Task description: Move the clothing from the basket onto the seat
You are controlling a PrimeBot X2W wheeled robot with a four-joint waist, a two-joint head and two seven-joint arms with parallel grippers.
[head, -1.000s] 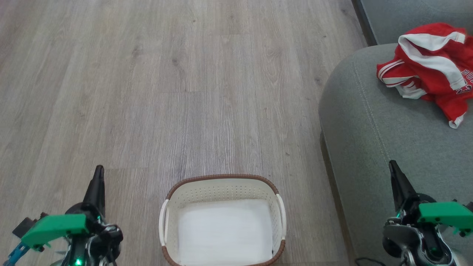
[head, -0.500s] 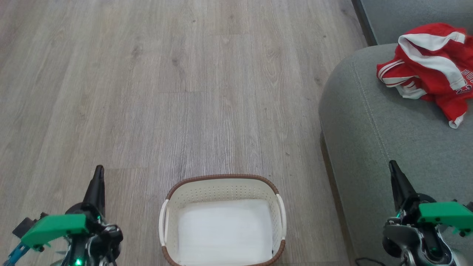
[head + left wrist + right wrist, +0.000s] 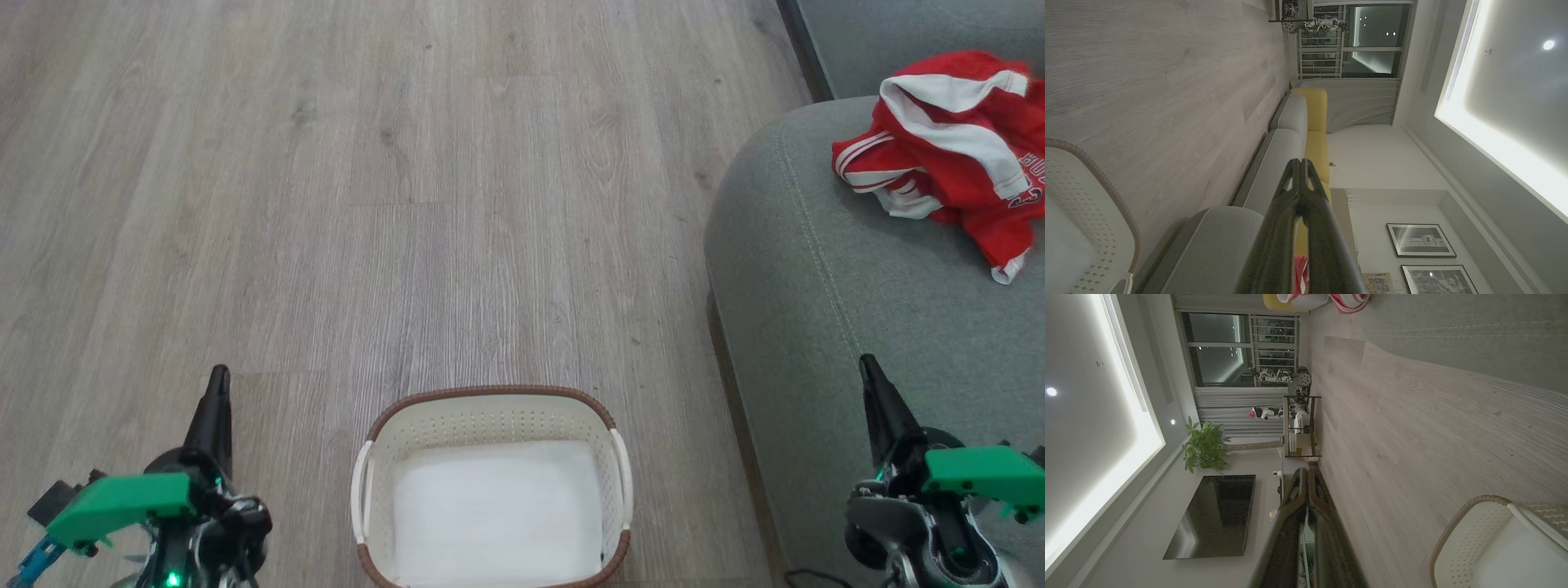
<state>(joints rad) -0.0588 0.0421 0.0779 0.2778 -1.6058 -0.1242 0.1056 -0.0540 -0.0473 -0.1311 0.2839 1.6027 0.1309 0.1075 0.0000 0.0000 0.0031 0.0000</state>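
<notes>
The red and white clothing [image 3: 947,143] lies crumpled on the grey seat [image 3: 857,269] at the upper right, and a strip of it shows at the top of the right wrist view [image 3: 1349,302]. The cream basket [image 3: 490,412] with a brown rim stands on the floor at the bottom centre, holding just its white liner. My left gripper [image 3: 218,376] is shut, left of the basket, with nothing in it. Over the seat's near edge, my right gripper [image 3: 867,363] is also shut and holds nothing. Both point up the head view.
Pale wood-look floor [image 3: 408,204] stretches ahead of the basket. The sofa's grey and yellow cushions [image 3: 1314,110] run along the right. A black screen [image 3: 1216,514], a potted plant [image 3: 1204,447] and a shelf unit [image 3: 1300,424] stand across the room.
</notes>
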